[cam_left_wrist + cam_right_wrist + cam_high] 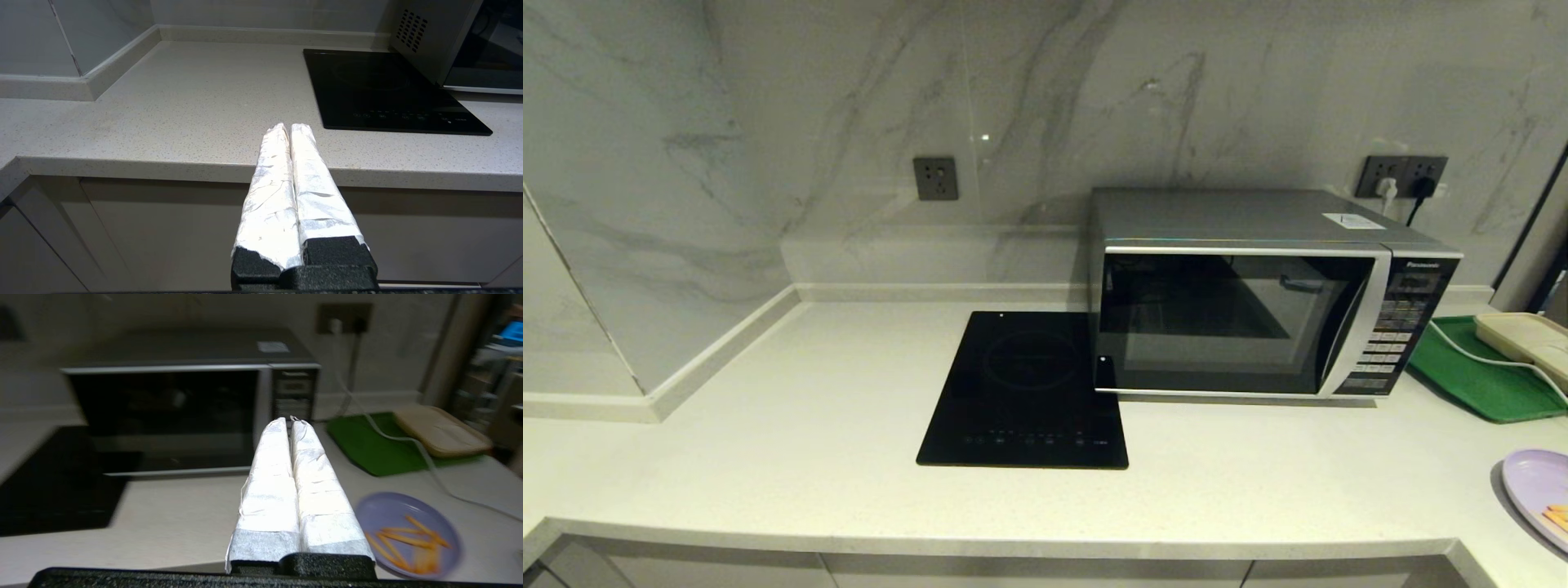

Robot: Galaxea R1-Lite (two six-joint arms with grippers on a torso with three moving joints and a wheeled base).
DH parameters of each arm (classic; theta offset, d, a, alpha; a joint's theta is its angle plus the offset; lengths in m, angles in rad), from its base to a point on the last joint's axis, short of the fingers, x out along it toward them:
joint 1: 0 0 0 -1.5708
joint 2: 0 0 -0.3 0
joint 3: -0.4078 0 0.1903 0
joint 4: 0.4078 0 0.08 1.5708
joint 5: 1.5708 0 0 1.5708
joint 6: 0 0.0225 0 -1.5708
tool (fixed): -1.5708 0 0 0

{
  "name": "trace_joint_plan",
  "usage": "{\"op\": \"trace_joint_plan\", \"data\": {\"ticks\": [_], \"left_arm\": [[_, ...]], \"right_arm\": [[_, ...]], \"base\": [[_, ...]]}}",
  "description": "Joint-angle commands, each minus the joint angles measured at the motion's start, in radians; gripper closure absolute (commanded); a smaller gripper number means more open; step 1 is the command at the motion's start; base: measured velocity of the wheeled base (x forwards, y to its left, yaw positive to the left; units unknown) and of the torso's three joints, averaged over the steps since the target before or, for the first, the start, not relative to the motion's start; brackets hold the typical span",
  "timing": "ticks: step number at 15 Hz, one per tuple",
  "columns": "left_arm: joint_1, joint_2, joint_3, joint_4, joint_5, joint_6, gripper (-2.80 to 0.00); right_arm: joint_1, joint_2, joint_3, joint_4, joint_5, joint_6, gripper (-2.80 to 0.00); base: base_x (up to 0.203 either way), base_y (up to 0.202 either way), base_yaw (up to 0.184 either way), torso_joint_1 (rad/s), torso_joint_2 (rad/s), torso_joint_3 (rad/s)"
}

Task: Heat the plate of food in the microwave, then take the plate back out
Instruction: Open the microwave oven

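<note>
At the far right edge of the surface (809,457), near its front lip, I see the plate of food (1539,494), a pale lavender round with a few orange sticks on it, only partly inside the head view. Behind it and toward the wall lies a green tray (1470,380) carrying a cream box (1527,341), with a white cable running across both. Left of those stands the microwave (1241,327), door closed, button panel on its right side, and beside it the black induction cooktop (1029,392) lies flat.

My right tool (291,420) has its wrapped fingers pressed together, empty, hanging in front of the microwave with the plate below and off to one side. My left tool (288,127) is likewise closed on nothing, parked off the front edge of the surface, left of the cooktop.

I judge nothing is done yet (door shut, plate untouched). Next I'd open the door, which calls for one tool to reach it first.
</note>
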Motion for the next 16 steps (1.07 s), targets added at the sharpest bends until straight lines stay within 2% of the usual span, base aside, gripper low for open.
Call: {"op": "trace_joint_plan", "data": {"ticks": [1, 2, 3, 6, 11, 15, 16], "left_arm": [[0.001, 0.000, 0.000, 0.000, 0.000, -0.001, 0.00], [0.001, 0.000, 0.000, 0.000, 0.000, -0.001, 0.00], [0.001, 0.000, 0.000, 0.000, 0.000, -0.001, 0.00], [0.001, -0.001, 0.000, 0.000, 0.000, -0.001, 0.00], [0.001, 0.000, 0.000, 0.000, 0.000, -0.001, 0.00], [0.001, 0.000, 0.000, 0.000, 0.000, -0.001, 0.00], [0.001, 0.000, 0.000, 0.000, 0.000, -0.001, 0.00]], "right_arm": [[-0.005, 0.266, -0.114, 0.052, -0.178, -0.104, 0.00], [-0.006, 0.320, -0.125, 0.065, -0.236, -0.163, 0.00], [-0.006, 0.359, -0.121, 0.072, -0.261, -0.206, 0.00], [-0.005, 0.452, -0.097, 0.076, -0.252, -0.314, 0.00], [-0.005, 0.693, -0.083, 0.006, -0.261, -0.339, 0.00], [0.005, 0.942, -0.067, -0.202, -0.266, -0.341, 0.00], [0.008, 1.007, -0.066, -0.295, -0.266, -0.340, -2.80]], "base": [[0.000, 0.000, 0.000, 0.000, 0.00, 0.000], [0.000, 0.000, 0.000, 0.000, 0.00, 0.000], [0.000, 0.000, 0.000, 0.000, 0.00, 0.000], [0.000, 0.000, 0.000, 0.000, 0.00, 0.000], [0.000, 0.000, 0.000, 0.000, 0.00, 0.000], [0.000, 0.000, 0.000, 0.000, 0.00, 0.000], [0.000, 0.000, 0.000, 0.000, 0.00, 0.000]]}}
